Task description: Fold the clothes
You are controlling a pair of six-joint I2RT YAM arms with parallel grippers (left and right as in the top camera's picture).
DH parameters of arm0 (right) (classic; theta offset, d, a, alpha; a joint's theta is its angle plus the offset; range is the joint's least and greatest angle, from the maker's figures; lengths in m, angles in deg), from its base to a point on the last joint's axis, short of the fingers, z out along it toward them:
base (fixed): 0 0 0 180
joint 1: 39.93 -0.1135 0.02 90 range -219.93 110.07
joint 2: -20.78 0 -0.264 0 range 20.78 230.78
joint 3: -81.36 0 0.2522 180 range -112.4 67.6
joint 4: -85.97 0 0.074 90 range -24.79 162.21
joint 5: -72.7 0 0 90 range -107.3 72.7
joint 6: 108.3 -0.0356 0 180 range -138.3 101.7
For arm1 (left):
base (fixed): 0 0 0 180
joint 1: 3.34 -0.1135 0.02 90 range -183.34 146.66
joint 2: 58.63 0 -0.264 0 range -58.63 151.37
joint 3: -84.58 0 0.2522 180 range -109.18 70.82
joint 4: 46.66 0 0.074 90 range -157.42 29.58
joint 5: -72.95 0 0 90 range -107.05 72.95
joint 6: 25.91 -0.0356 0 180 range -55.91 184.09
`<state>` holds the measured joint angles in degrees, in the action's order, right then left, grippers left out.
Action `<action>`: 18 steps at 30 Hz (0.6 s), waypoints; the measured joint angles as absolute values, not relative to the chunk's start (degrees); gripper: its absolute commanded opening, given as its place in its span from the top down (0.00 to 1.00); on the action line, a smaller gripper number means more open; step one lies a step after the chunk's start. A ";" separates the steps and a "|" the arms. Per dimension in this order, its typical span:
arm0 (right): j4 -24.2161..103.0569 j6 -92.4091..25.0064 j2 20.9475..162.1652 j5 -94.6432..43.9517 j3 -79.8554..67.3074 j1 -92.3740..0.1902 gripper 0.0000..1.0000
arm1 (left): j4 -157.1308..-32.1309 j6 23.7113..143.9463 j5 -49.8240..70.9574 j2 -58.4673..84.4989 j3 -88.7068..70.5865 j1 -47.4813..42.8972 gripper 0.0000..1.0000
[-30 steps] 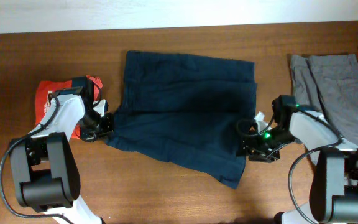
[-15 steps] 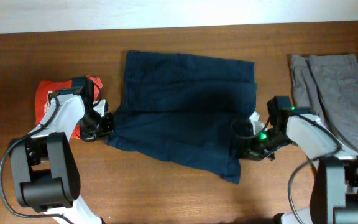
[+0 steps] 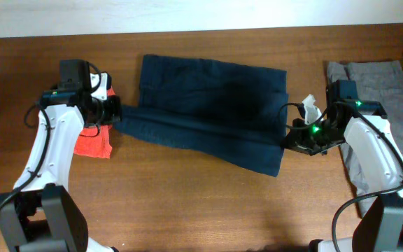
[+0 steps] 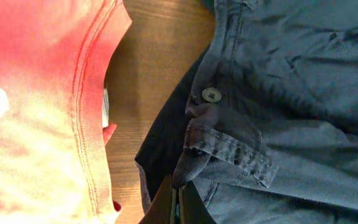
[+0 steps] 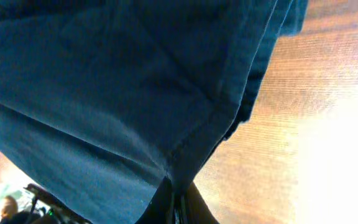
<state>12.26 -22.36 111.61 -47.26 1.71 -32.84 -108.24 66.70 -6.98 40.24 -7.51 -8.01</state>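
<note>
From overhead, the navy shorts are spread across the middle of the table. Their far edge runs straight and the near edge slants down toward the right. The left gripper sits at the shorts' left end and the right gripper at the right end, but from up there you honestly can't tell what the jaws are doing.

The wrist cams sort that out. In the left wrist view the left gripper is pinched closed on the waistband, right under a belt loop, with the button a bit beyond it. The red shirt lies just beside the shorts, with a strip of bare wood between them.

In the right wrist view the right gripper is clamped on a stitched edge of the shorts. Navy cloth fills most of the frame, with wood showing to the right.

Only the overhead shows the grey garment lying at the right end of the table, partly under the right arm.
</note>
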 measured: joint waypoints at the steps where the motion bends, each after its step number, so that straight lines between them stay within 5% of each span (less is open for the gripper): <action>1: 12.74 -22.31 111.63 -47.19 1.71 -32.84 0.95 | -108.28 66.70 -7.01 40.26 -7.51 -8.01 1.00; 3: 13.53 -22.36 111.98 -47.10 1.71 -32.84 0.86 | -108.63 66.70 -7.03 40.33 -7.51 -8.01 1.00; 4: 13.73 -22.62 112.40 -47.10 1.71 -32.81 0.64 | -108.83 66.70 -7.03 40.33 -7.51 -8.01 1.00; 6: 13.33 -22.40 113.21 -46.08 1.71 -32.66 0.51 | -109.22 66.70 -7.84 40.33 -7.51 -8.10 1.00; 18: 8.44 -22.34 115.89 -42.65 6.74 -32.70 0.50 | -111.19 66.70 -9.87 40.35 -7.51 -8.66 1.00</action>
